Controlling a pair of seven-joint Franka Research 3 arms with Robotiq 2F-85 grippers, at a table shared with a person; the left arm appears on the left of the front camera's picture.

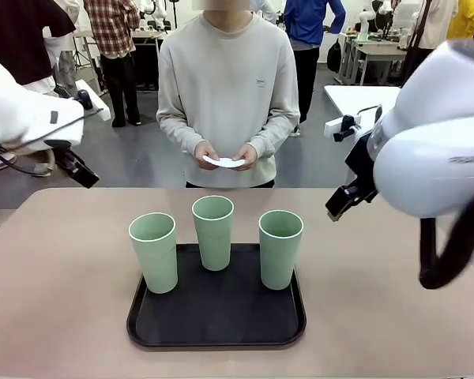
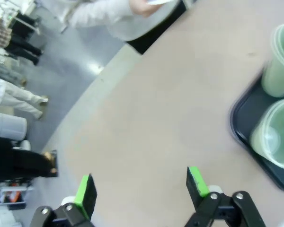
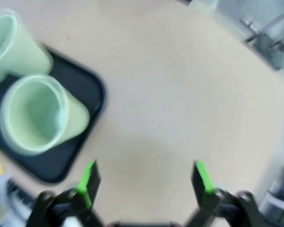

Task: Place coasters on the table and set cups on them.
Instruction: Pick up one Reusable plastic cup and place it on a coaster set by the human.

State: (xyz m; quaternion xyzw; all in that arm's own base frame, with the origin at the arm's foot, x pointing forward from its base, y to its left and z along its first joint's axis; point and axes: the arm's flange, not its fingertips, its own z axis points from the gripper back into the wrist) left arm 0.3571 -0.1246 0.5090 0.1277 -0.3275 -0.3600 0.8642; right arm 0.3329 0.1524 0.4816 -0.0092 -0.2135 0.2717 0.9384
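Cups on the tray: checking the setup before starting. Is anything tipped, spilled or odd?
Nothing stands out. The three cups stand upright and look empty on the black tray. The coasters are in the person's hands, across the table.

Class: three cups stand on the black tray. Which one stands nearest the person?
The middle cup, at the far edge of the tray; the left cup and the right cup flank it, farther from the person.

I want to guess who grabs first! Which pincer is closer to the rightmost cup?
Right. The right pincer hangs beside that cup; the left pincer is past the tray's opposite edge.
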